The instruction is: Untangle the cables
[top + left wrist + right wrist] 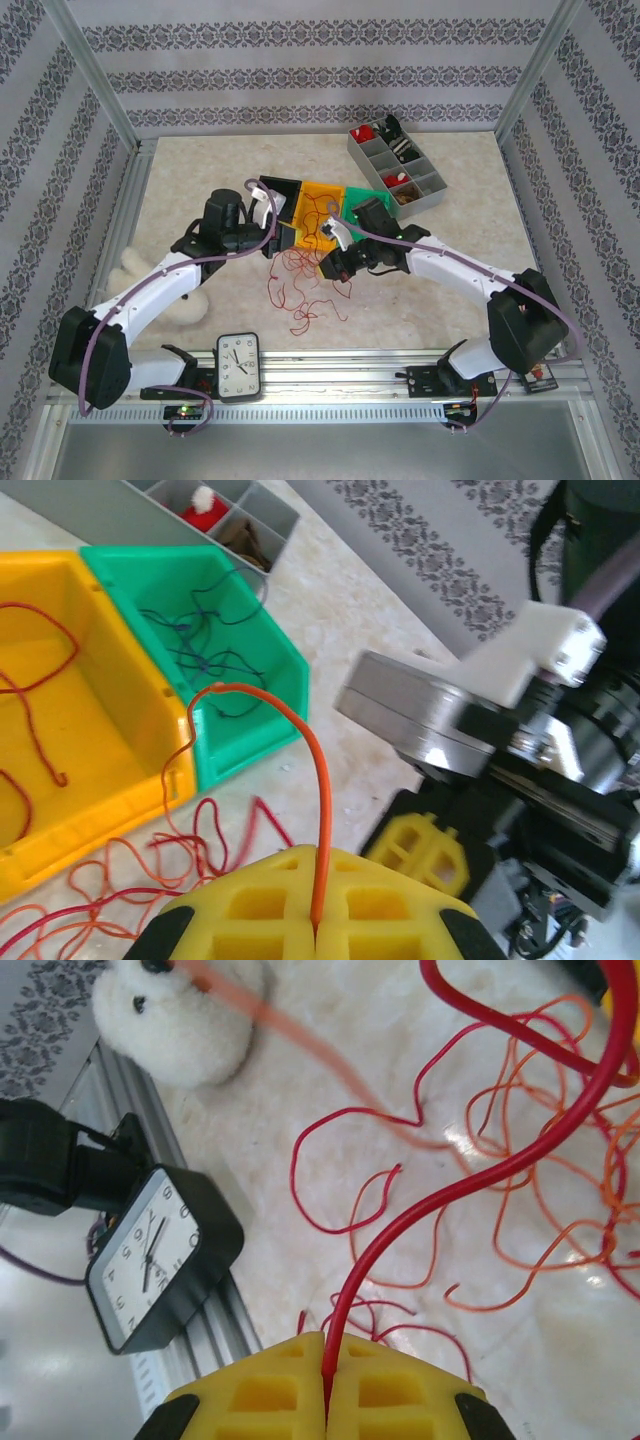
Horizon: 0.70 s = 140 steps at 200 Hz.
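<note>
**A:** Along the near rail, at seven o'clock from the tangle, a black rectangular alarm clock (238, 367) is standing. Its white dial is showing plain numerals, and I am finding no brand or other lettering I can read.

**B:** And the thin red and orange cables (300, 285)?

**A:** They are lying as a loose, curly clump at the middle of the pale table (200, 170), between the two arms, with strands trailing toward six o'clock. The left gripper (317, 935) is pinching one orange wire (322, 800) with its yellow jaws pressed together. The right gripper (327, 1400) is clamping a red wire (450, 1200) the same way.

**B:** How are they going to handle?

**A:** Light and springy, I am judging. Each gripped strand is arching up from the pads unsupported. They are thin enough to slip, so gripping near an end and drawing slowly is looking safest, since the loops are likely to snag.

**B:** Farther out?

**A:** At twelve o'clock an open yellow plastic bin (80, 820) is holding a red strand. A green plastic bin (250, 735) touching it is holding a thin dark wire. At one o'clock a grey compartment tray (368, 165) is sitting, with no label I can read.
</note>
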Available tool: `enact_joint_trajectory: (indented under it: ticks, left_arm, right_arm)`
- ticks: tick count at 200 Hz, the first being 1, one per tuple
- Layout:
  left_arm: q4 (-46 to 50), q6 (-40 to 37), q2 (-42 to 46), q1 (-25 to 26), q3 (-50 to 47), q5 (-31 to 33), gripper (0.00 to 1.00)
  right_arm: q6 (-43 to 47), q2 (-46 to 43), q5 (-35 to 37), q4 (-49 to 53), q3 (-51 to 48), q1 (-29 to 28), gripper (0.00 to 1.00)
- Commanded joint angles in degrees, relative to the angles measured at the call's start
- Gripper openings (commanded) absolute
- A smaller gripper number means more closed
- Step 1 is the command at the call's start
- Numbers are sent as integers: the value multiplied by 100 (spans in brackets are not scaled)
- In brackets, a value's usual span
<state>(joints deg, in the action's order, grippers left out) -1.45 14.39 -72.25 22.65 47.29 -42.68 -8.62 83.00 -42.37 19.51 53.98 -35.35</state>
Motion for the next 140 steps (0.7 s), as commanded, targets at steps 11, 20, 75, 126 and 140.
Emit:
enact_joint_trajectory:
  ticks: [11, 20, 75, 126, 140]
  left_arm:
    - [-63, -275, 96, -181, -272, 319, 0]
    - [-144, -233, 87, -199, -373, 317, 0]
    - [-155, -122, 63, -196, -848, 63, 0]
    - [939, -399, 319, -131, -1310, 323, 0]
    - [1183, -378, 248, -6, -1362, 538, 0]
  right_arm:
    - [-14, -796, -816, 198, -148, 155, 0]
    - [-86, -1024, -980, 209, -180, 226, 0]
    - [-420, -1807, -421, -300, 89, 1320, 0]
    - [-889, -731, 452, -1848, 678, 1288, 1]
    - [-1070, -340, 660, -2404, 801, 1234, 0]
